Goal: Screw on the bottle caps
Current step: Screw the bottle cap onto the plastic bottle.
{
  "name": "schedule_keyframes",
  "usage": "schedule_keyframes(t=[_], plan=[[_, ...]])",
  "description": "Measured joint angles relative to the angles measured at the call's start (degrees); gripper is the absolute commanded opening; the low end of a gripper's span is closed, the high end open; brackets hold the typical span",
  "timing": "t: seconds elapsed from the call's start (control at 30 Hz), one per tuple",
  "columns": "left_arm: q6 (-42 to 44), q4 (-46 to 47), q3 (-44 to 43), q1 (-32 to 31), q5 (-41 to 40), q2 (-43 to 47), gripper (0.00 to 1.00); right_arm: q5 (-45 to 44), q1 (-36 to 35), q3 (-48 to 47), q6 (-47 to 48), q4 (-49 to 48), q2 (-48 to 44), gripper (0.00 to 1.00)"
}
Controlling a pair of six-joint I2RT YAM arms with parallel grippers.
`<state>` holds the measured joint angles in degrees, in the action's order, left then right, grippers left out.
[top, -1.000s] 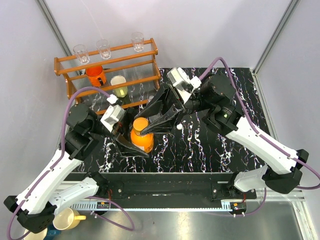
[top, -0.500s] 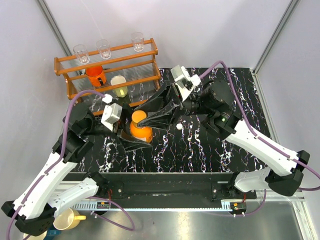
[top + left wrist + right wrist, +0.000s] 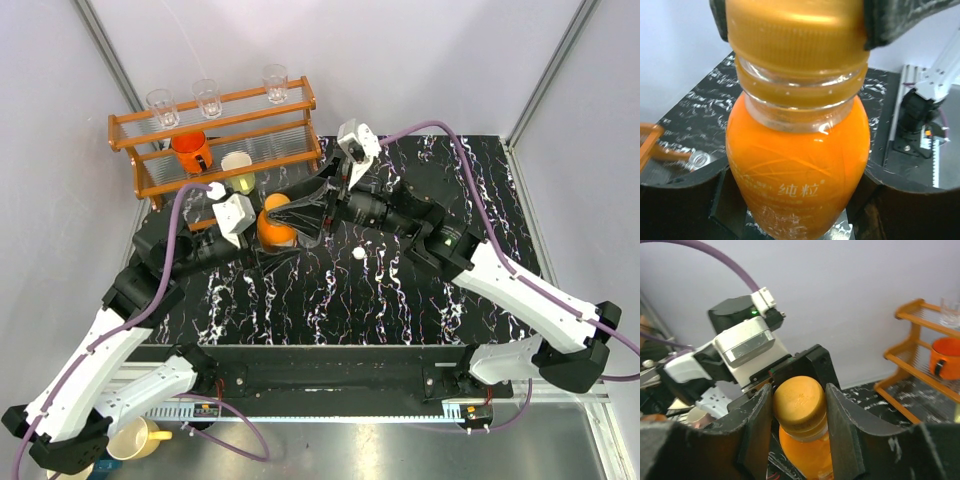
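Note:
A squat orange bottle [image 3: 275, 230] is held between both arms, just in front of the rack. My left gripper [image 3: 262, 243] is shut on its body, with a dark finger on each side of the orange bottle [image 3: 797, 165] in the left wrist view. The orange cap [image 3: 800, 402] sits on the bottle's neck. My right gripper [image 3: 801, 432] is shut on that cap, both pads pressed against its sides. The right gripper [image 3: 290, 212] comes in from the right. A small white-topped cap [image 3: 358, 254] lies loose on the black marble table [image 3: 400, 300].
A wooden rack [image 3: 215, 140] stands at the back left, close behind the bottle. It holds clear glasses, an orange mug [image 3: 190, 150] and a cream cup [image 3: 238, 170]. A yellow mug [image 3: 140, 437] sits below the table's near edge.
Both arms have carried the orange bottle back, toward the rack, and stretched out lower over the table. Both grips look unchanged.

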<state>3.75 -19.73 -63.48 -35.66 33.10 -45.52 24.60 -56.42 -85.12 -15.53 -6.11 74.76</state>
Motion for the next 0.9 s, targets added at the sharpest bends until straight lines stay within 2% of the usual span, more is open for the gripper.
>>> schedule_keyframes(t=[0.07,0.13,0.27,0.37,0.43,0.57,0.63,0.7,0.8,0.9], plan=[[1.0,-0.9,0.4,0.0,-3.2,0.1,0.07,-3.7,-0.7,-0.1,0.7,1.6,0.2,0.18],[1.9,-1.3,0.9,0.0,-6.3,0.2,0.07,-8.4,-2.0,-0.6,1.6,3.3,0.6,0.25],[2.2,-1.3,1.9,0.0,-9.0,0.9,0.07,-14.4,-4.2,-1.9,3.1,5.4,1.6,0.58],[1.9,-1.0,2.8,0.0,-9.4,1.4,0.08,-16.1,-5.2,-2.5,3.6,6.7,1.9,0.69],[1.4,-0.9,3.4,0.0,-8.8,1.6,0.08,-16.6,-5.9,-2.6,4.0,7.8,1.8,0.79],[-0.7,0.4,4.0,0.2,-6.3,1.5,0.09,-17.3,-6.8,-2.7,5.3,9.9,0.8,0.86],[-1.7,0.8,4.1,0.2,-5.0,1.4,0.09,-17.2,-7.1,-2.7,5.8,10.7,0.2,0.95],[-3.4,1.6,4.1,0.3,-3.5,1.4,0.08,-17.2,-7.5,-2.8,6.6,11.4,-0.5,1.0],[-6.1,3.7,4.1,1.0,-0.5,1.5,0.08,-17.3,-7.7,-2.9,8.1,13.5,-1.7,1.0],[-9.8,7.0,4.1,1.5,6.4,1.5,0.09,-17.6,-7.7,-3.0,10.6,15.9,-3.4,1.0]])
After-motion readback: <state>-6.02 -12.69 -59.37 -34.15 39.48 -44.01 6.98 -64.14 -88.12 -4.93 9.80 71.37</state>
